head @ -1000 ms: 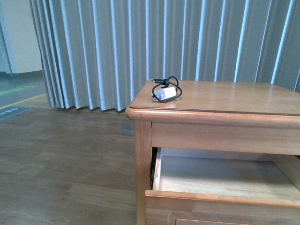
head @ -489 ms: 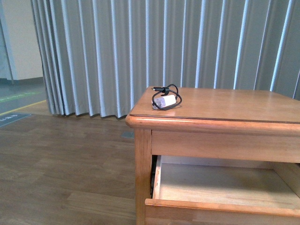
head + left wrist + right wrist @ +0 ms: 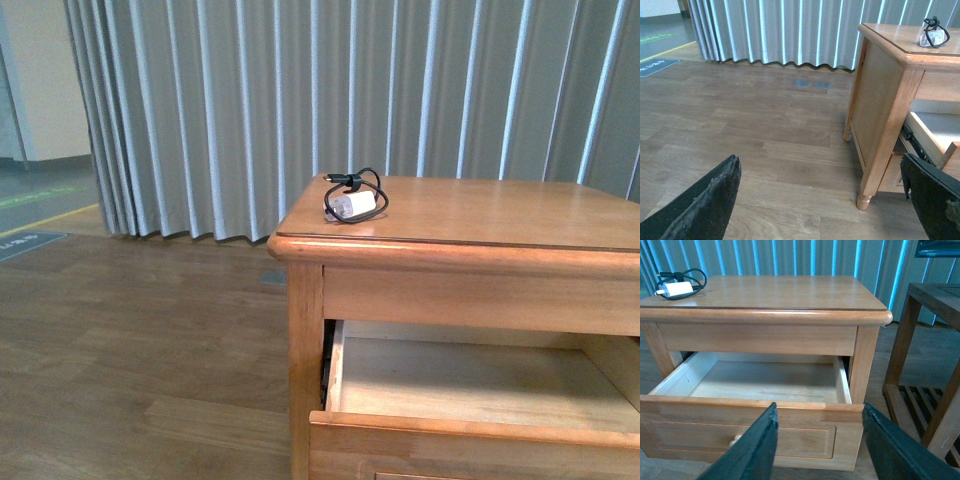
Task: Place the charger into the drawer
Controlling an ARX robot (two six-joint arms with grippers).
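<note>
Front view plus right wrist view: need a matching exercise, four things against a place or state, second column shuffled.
Things:
1. charger
2. drawer
3. curtain
4. right gripper

Places or states:
A. pulled out
B. fingers spread, in front of the drawer
C. on the cabinet top, near a corner
D. hanging behind the cabinet

Pairs: 1-C, 2-A, 3-D, 4-B
</note>
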